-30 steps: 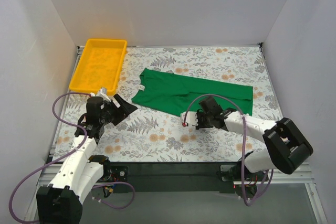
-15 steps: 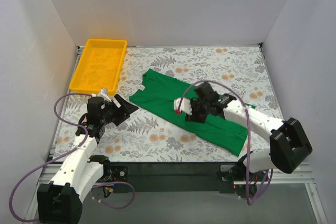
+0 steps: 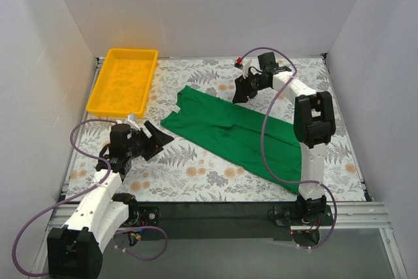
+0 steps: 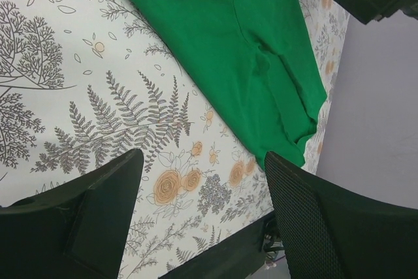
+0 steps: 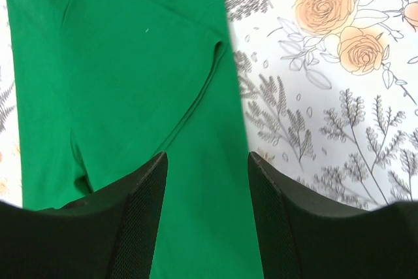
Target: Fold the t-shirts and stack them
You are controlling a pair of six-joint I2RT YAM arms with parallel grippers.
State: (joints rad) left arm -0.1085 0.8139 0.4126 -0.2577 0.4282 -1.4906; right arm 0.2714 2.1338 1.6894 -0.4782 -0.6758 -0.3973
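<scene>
The green t-shirt (image 3: 235, 132) lies folded into a long strip, running diagonally from the collar with its white label (image 3: 176, 108) at the left to the near right. My right gripper (image 3: 240, 91) is stretched to the far side and hovers open above the shirt's far edge. In the right wrist view the gripper (image 5: 206, 161) has nothing between its fingers, and the shirt (image 5: 124, 89) lies beneath them. My left gripper (image 3: 157, 140) stands open over the tablecloth, left of the shirt. In the left wrist view the gripper (image 4: 202, 161) is empty, with the shirt (image 4: 228, 37) ahead of it.
A yellow plastic tray (image 3: 123, 82) sits at the far left corner. White walls close in the table on three sides. The floral tablecloth (image 3: 196, 174) shows bare along the near side.
My right gripper has opened, let go of the shirt and swung from the near middle to the far side. The shirt's right end now lies nearer the front. The left arm has barely moved.
</scene>
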